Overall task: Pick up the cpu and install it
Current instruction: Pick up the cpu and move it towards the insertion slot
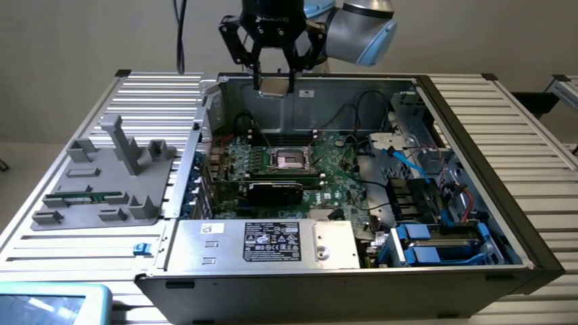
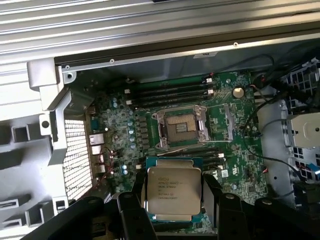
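Note:
My gripper [image 1: 273, 87] hangs above the far rim of the open computer case, shut on the cpu [image 1: 273, 86], a small flat square chip with a silvery top. In the wrist view the cpu [image 2: 173, 192] sits level between the black fingers [image 2: 137, 210], its printed metal lid facing the camera. Below and nearer the case middle lies the dark square socket [image 1: 291, 159] with its metal frame, on the green motherboard [image 1: 348, 179]. The socket [image 2: 181, 130] looks open, with nothing in it.
The black case [image 1: 505, 203] stands on a slatted metal table. A grey fixture tray [image 1: 99, 186] holding a green memory stick [image 1: 83, 198] lies at the exterior view's left. Cables, blue drive bays [image 1: 434, 244] and a power supply [image 1: 262, 240] fill the case.

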You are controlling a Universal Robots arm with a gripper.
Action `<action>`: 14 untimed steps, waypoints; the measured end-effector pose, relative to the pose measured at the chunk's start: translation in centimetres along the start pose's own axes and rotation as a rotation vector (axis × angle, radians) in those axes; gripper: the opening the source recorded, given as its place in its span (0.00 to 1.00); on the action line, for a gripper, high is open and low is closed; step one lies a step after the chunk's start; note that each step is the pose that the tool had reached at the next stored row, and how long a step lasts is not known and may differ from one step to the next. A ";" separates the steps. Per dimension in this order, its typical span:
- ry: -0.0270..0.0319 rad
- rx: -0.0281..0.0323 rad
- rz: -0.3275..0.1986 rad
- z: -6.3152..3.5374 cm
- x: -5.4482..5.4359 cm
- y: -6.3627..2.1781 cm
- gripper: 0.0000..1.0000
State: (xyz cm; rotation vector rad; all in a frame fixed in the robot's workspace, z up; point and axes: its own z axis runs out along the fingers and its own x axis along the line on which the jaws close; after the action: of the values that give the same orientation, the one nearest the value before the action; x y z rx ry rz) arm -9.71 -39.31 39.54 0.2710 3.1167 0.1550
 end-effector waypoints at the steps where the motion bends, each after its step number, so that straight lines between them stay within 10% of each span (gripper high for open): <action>1: -0.0011 0.0000 0.011 0.01 0.0 0.00 0.54; 14: -0.0155 0.0000 0.156 0.11 0.0 -0.01 0.54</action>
State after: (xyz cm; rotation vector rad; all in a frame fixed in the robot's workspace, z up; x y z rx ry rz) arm -9.71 -39.31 39.43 0.5125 3.0785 0.1533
